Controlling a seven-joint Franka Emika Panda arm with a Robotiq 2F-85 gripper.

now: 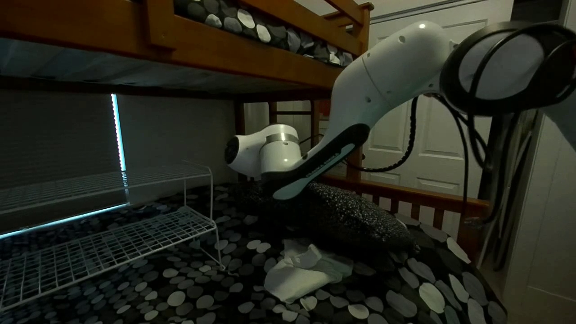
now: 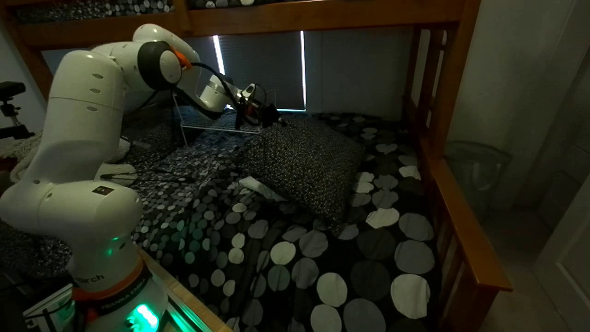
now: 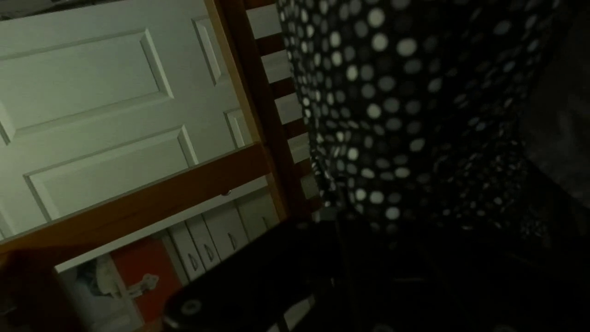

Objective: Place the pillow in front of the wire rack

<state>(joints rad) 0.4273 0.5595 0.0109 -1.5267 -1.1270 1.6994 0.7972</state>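
White cloth [image 1: 294, 274] (in folds) beside pillow [image 2: 306, 166].

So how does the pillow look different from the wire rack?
The pillow is dark with tiny light specks, while the wire rack is white. You can't see through the plump pillow, but the wire rack is open grid on two levels. The pillow has no legs, but the wire rack stands on thin ones. Both are on the dotted bedding.
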